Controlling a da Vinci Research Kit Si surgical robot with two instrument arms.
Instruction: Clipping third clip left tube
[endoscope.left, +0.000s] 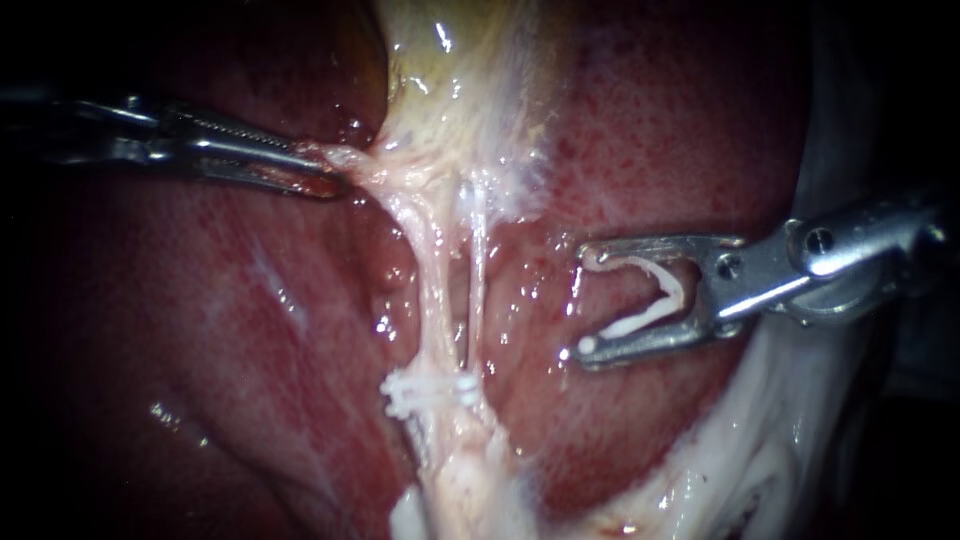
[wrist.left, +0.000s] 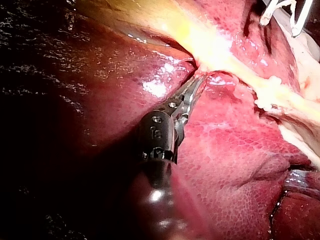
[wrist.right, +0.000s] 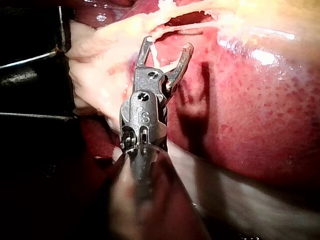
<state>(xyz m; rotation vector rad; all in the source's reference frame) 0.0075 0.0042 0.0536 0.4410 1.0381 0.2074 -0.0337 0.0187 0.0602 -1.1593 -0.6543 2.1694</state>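
Red liver (endoscope.left: 200, 300), likely gallbladder (endoscope.left: 450, 80) atop, two tubes (endoscope.left: 430, 270)

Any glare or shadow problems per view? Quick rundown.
Endoscope view: wet glints on the liver beside the tubes; left instrument, shut on tissue, has its shaft lost in dark. Left wrist view: glare patch on liver beside its jaws. Right wrist view: right instrument, holding a clip, throws a shadow on the liver.

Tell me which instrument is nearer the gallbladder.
Left. My left instrument grips pale tissue right at the lower end of the gallbladder. My right instrument sits apart from it, over the liver beside the tubes, with a clip in its jaws.
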